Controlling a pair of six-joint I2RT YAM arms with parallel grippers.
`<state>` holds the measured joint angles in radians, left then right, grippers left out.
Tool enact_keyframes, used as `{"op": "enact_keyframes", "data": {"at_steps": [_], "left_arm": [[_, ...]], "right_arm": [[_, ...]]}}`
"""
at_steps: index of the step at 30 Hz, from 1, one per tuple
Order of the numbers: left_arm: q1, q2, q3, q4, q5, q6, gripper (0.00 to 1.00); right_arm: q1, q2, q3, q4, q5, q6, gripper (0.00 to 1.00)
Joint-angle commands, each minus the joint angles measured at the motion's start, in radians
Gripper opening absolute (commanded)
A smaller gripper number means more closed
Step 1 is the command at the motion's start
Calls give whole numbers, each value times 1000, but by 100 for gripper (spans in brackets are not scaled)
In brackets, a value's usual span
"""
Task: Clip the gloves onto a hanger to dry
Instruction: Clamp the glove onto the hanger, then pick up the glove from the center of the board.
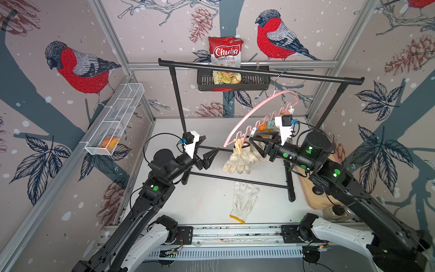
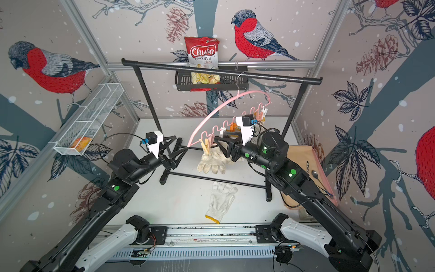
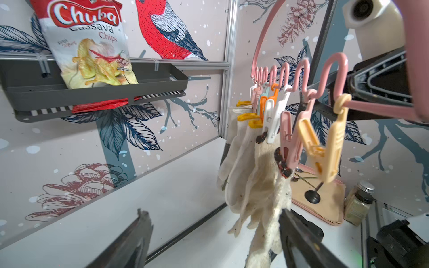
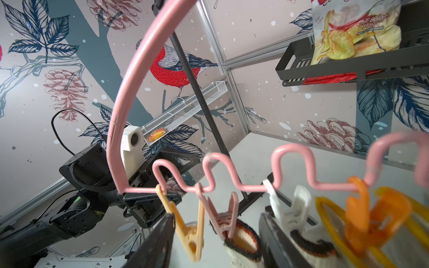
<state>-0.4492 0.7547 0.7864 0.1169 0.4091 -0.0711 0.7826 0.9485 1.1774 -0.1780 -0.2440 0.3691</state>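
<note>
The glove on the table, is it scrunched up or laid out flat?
Flat. The glove lies spread on the table, fingers fanned out, yellow cuff at the near end. It is not clipped to the pink hanger.

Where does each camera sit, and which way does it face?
Left wrist: on the left arm, facing along the hanger toward gloves; own fingers show.
Right wrist: on the right arm, looking up at the hanger and left arm; own fingers show.
Top views: overhead in front, looking down and back; both arms, left hand, right hand.
All share: hanger, chips bag.
</note>
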Motion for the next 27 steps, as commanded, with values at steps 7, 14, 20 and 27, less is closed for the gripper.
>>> {"op": "enact_keyframes", "data": {"at_steps": [7,14,20,27], "left_arm": [[1,-92,-5,-214,178,52,81],[-2,-193,-37,-384,195,269,80],[-44,-172,-12,-523,146,547,78],[-224,-150,-35,-700,-68,890,75]], "right_arm": [[6,-165,-138,-150,119,189,53],[36,-357,-369,-253,194,365,43],[78,-353,-467,-288,147,315,39],[303,-215,-475,-295,138,19,41]]}}
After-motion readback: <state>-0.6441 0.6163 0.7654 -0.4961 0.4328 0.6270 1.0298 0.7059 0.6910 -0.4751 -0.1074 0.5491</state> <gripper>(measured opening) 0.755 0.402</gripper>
